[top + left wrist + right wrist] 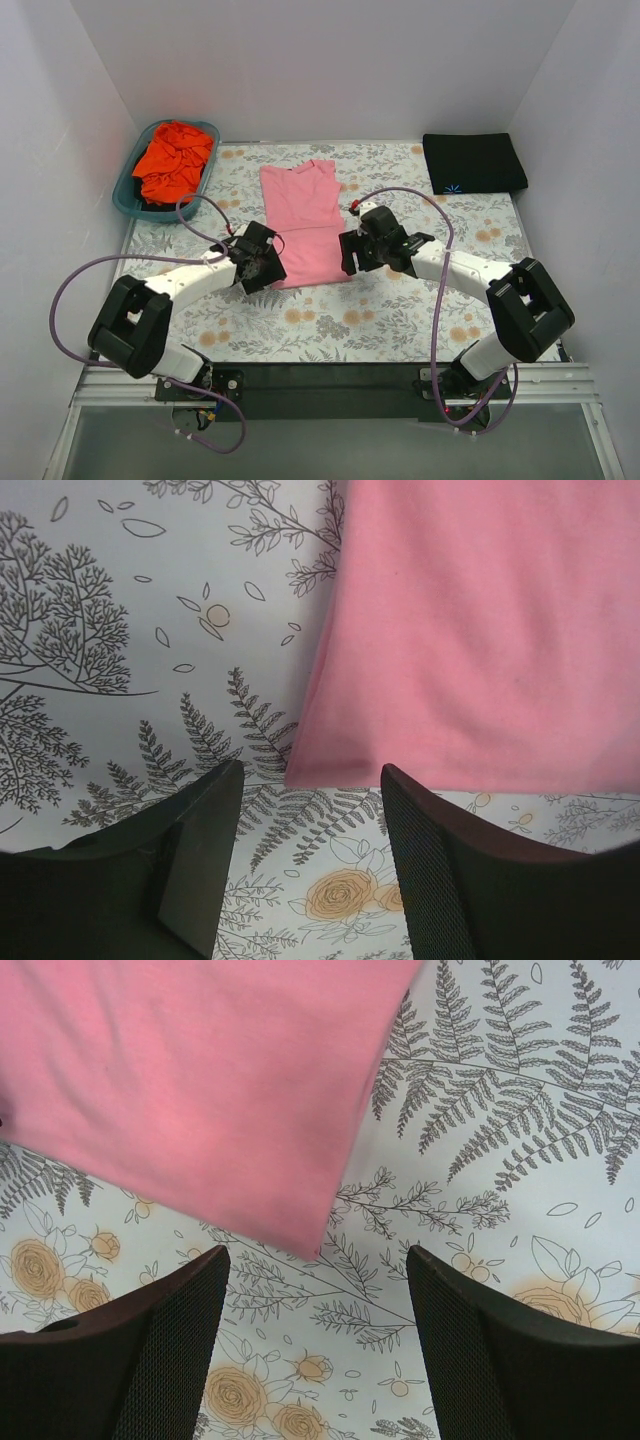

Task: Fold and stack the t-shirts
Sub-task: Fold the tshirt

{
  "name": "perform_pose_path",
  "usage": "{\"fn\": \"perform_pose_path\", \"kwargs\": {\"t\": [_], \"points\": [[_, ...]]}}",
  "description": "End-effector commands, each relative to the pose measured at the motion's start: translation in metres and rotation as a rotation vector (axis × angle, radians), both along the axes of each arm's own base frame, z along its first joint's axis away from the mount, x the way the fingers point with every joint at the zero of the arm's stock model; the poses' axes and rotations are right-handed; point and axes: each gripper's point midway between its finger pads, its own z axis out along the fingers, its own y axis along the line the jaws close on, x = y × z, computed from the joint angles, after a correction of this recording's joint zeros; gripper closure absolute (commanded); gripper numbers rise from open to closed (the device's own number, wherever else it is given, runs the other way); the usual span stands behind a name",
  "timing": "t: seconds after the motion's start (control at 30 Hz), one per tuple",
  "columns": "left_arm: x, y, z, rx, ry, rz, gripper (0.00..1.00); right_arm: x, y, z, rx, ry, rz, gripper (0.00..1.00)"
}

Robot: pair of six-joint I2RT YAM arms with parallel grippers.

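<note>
A light pink t-shirt (pixel 303 222) lies flat and partly folded in the middle of the floral cloth. My left gripper (pixel 266 268) stands open at its near left corner, nothing between the fingers; that corner (pixel 300 776) lies just beyond them. My right gripper (pixel 350 258) is open at the near right corner (pixel 318 1245), also holding nothing. A folded black t-shirt (pixel 473 163) with a small blue logo rests at the back right. An orange-red t-shirt (pixel 175 160) is crumpled in the basket.
The teal plastic basket (pixel 128 195) sits at the back left against the wall. White walls close in the table on three sides. The floral tablecloth (pixel 400 320) covers the whole work surface.
</note>
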Motion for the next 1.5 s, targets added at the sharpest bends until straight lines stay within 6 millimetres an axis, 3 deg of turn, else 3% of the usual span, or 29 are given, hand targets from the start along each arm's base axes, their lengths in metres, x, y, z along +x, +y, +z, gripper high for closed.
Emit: {"fn": "perform_pose_path", "kwargs": {"t": [0.0,0.33,0.47,0.7,0.77,0.97,1.1,1.3,1.47], "points": [[0.01,-0.005,0.007,0.027,-0.031,-0.024,0.44,0.003,-0.004,0.004,-0.017,-0.023,-0.008,0.22],[0.004,-0.003,-0.018,0.119,0.027,-0.028,0.53,-0.002,-0.003,-0.007,-0.021,0.019,-0.005,0.23],[-0.004,-0.004,-0.029,0.146,0.067,-0.039,0.6,-0.004,-0.004,-0.015,-0.039,0.049,-0.023,0.23],[-0.026,-0.001,-0.04,0.197,0.133,-0.039,0.62,-0.009,0.0,-0.022,-0.072,0.09,-0.044,0.25],[-0.029,0.001,-0.041,0.211,0.14,-0.031,0.66,-0.008,0.002,-0.025,-0.08,0.101,-0.051,0.25],[-0.031,0.001,-0.039,0.21,0.137,-0.032,1.0,-0.006,0.009,-0.03,-0.091,0.124,-0.068,0.32],[-0.031,0.0,-0.036,0.203,0.132,-0.034,1.0,-0.004,0.013,-0.029,-0.097,0.126,-0.076,0.4],[-0.033,-0.001,-0.036,0.193,0.136,-0.036,1.0,-0.002,0.018,-0.027,-0.11,0.124,-0.098,0.43],[-0.034,-0.003,-0.035,0.183,0.137,-0.039,1.0,-0.005,0.012,-0.041,-0.164,0.149,-0.13,0.46]]}}
